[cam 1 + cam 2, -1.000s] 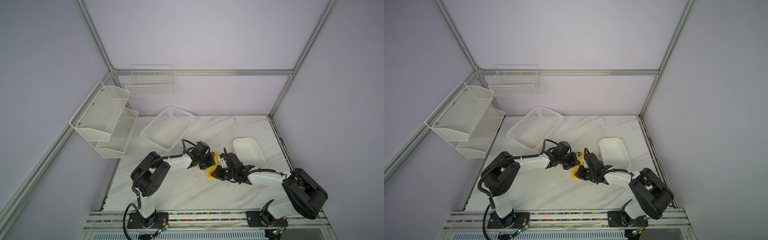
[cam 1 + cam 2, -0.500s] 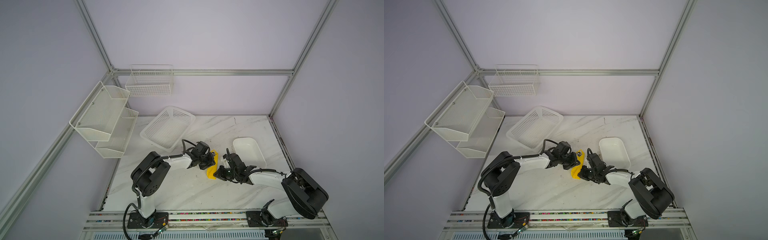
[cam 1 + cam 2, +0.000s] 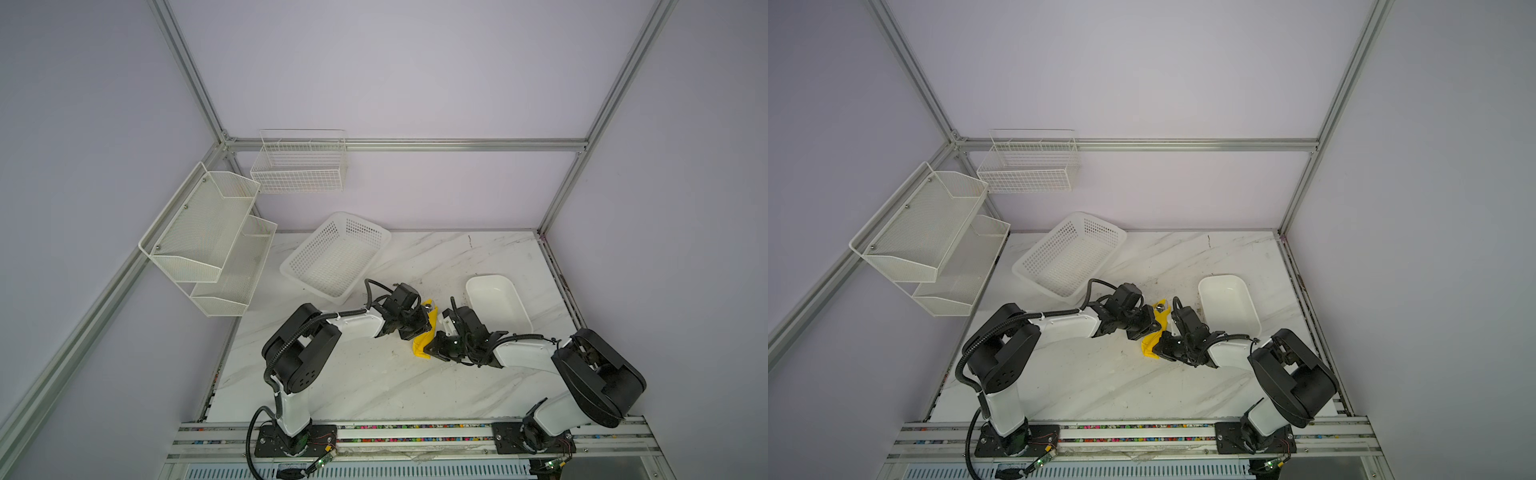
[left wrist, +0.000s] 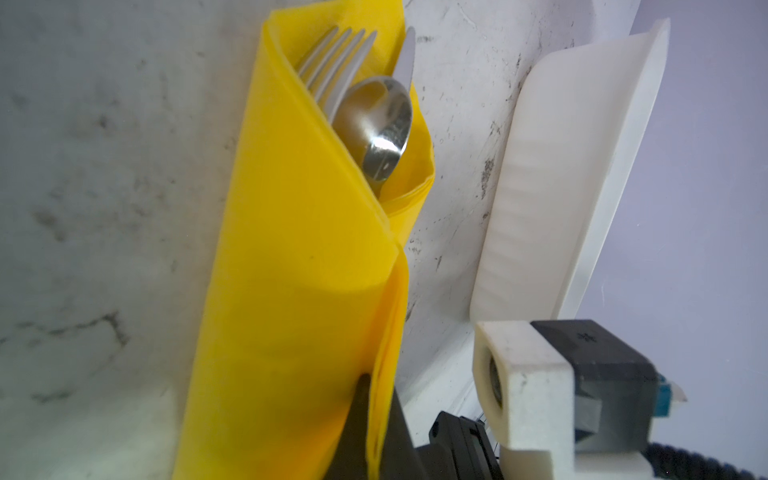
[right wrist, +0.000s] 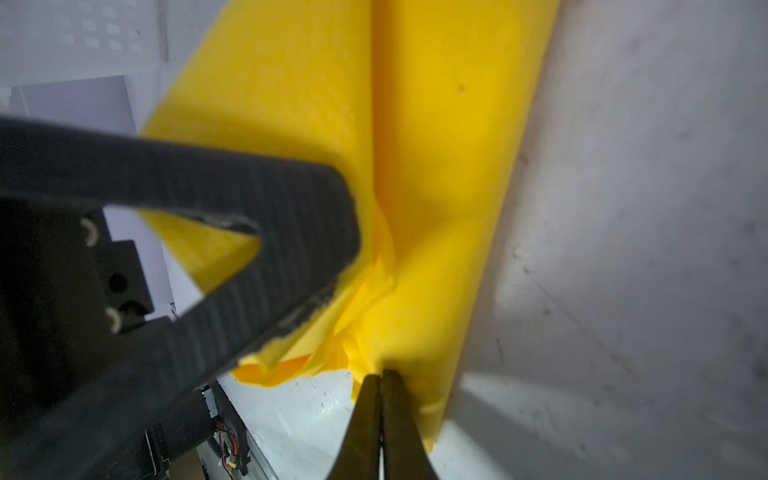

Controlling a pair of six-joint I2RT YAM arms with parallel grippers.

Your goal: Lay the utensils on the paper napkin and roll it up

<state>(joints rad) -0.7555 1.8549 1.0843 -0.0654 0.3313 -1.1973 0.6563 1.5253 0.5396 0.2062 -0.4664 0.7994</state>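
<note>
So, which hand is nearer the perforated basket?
Left. The left hand lies just off the basket's near corner, on the napkin's basket side. The right hand is across the napkin, on the tray side, farther off.

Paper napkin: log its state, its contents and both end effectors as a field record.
paper napkin: rolled into a tube on the marble table, one end open
contents: fork, spoon and knife tips showing at the open end
left end effector: shut on the napkin's loose flap
right end effector: shut, tips at the roll's other end; pinch unclear
nearby: white tray beside the roll
</note>
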